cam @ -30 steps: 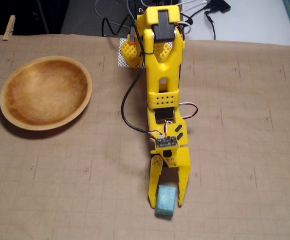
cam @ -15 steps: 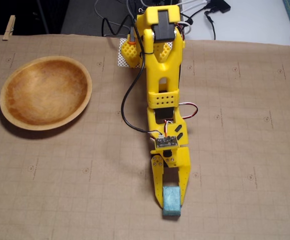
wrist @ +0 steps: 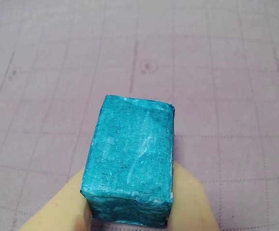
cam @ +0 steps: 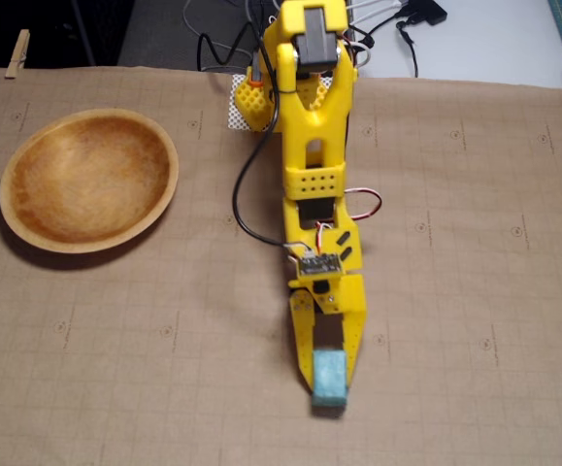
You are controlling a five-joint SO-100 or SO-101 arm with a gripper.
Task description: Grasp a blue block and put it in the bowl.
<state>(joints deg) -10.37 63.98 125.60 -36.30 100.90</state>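
Observation:
The blue block (cam: 329,377) is a small teal block held just above the tan mat, in the lower middle of the fixed view. My yellow gripper (cam: 327,384) reaches down the picture and its two fingers sit against the block's sides, shut on it. In the wrist view the block (wrist: 129,159) fills the centre, with a pale yellow finger (wrist: 62,207) on each side and the gripper (wrist: 129,214) closed around its lower part. The wooden bowl (cam: 169,184) sits empty at the upper left of the fixed view, far from the gripper.
The gridded mat (cam: 475,243) covers the table and is held by clothespins (cam: 16,53) at the far corners. The arm's base (cam: 305,58) and cables (cam: 261,194) stand at the top centre.

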